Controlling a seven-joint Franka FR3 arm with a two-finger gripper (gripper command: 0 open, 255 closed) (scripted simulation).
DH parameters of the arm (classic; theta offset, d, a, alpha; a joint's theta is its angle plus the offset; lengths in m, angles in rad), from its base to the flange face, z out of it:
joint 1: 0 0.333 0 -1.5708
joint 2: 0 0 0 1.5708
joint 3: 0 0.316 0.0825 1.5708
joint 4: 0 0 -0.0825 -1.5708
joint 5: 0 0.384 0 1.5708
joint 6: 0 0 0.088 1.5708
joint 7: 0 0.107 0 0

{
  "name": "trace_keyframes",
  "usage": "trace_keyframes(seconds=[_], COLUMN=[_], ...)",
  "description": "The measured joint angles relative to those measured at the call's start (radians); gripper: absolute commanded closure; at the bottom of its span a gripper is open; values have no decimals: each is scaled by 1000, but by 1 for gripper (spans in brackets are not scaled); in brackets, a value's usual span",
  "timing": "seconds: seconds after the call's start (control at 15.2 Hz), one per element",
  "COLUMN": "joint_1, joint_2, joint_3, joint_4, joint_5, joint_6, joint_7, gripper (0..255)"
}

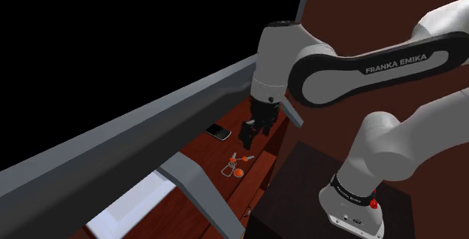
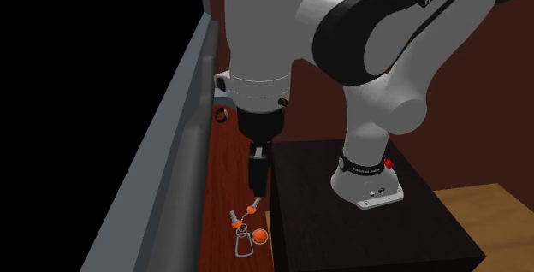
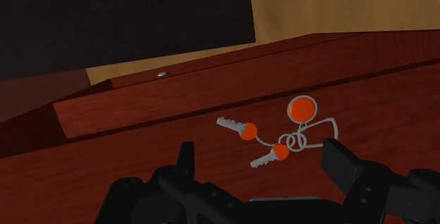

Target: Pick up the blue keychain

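Claw (image 3: 259, 156) spread wide, hovering just above the keychain (image 3: 290, 132) (orange, not blue) on the red-brown table (image 3: 106, 152); nothing grabbed yet.

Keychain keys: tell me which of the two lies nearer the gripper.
The key with its orange head beside the wire ring, lying between the open gripper's fingers. The other key lies farther ahead, apart from the ring.
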State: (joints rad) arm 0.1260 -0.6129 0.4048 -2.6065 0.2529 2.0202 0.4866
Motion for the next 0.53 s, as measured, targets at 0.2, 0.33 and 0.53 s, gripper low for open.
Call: trace_keyframes(seconds=[0.2, 0.33, 0.53], joint_1=[5, -2, 14], joint_2=[80, 122, 197], joint_3=[73, 114, 135], joint_4=[8, 20, 28], joint_5=[21, 22, 7], joint_6=[72, 134, 183], joint_7=[84, 208, 277], gripper=[0, 0, 0])
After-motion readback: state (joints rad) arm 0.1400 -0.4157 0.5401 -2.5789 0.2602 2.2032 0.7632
